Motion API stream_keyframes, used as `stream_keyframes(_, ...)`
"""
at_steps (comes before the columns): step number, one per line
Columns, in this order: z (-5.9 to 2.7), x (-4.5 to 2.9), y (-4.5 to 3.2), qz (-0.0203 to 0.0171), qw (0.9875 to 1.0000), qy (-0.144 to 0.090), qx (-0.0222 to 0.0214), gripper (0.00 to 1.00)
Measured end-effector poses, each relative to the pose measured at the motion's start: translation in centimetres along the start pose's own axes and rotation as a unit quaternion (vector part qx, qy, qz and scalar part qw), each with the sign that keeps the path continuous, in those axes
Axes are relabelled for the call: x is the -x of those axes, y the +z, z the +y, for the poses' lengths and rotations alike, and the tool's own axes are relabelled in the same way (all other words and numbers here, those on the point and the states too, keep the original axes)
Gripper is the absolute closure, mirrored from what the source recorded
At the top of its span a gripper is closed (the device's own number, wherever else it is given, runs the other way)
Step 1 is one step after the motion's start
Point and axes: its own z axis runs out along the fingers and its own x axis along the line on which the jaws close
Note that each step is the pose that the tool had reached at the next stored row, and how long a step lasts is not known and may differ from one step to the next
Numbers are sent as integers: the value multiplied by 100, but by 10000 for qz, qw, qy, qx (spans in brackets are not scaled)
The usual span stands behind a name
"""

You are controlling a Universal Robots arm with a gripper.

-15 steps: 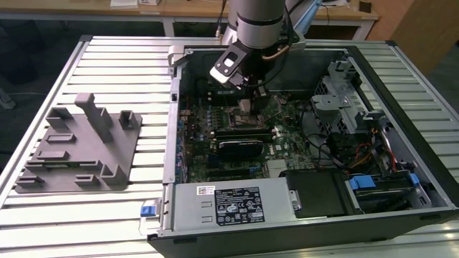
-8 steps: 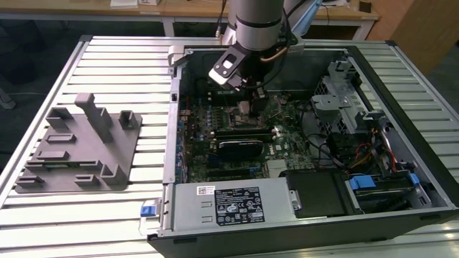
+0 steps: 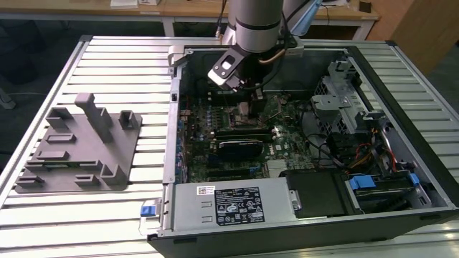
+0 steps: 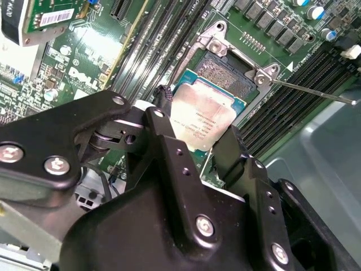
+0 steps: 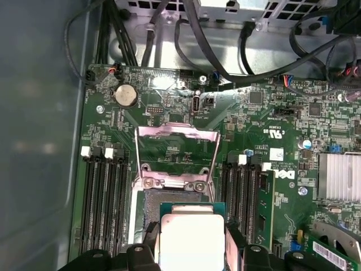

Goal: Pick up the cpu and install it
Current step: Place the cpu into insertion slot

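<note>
Gripping the print-marked cpu point(image 4: 206, 121) by its edges, the fingers point(image 4: 169, 152) hold it close to the open socket point(image 4: 228, 73).

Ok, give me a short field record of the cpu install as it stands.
gripper: shut on the cpu
cpu position: held over the socket, not seated
load frame: swung open
setting: inside the open computer case
grey fixture tray: outside the case, toward the exterior view's left
</note>
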Motion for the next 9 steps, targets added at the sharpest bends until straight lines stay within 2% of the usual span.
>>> stream_keyframes(9, -3, -15, 62, -7, 10000, 79, -1, 46)
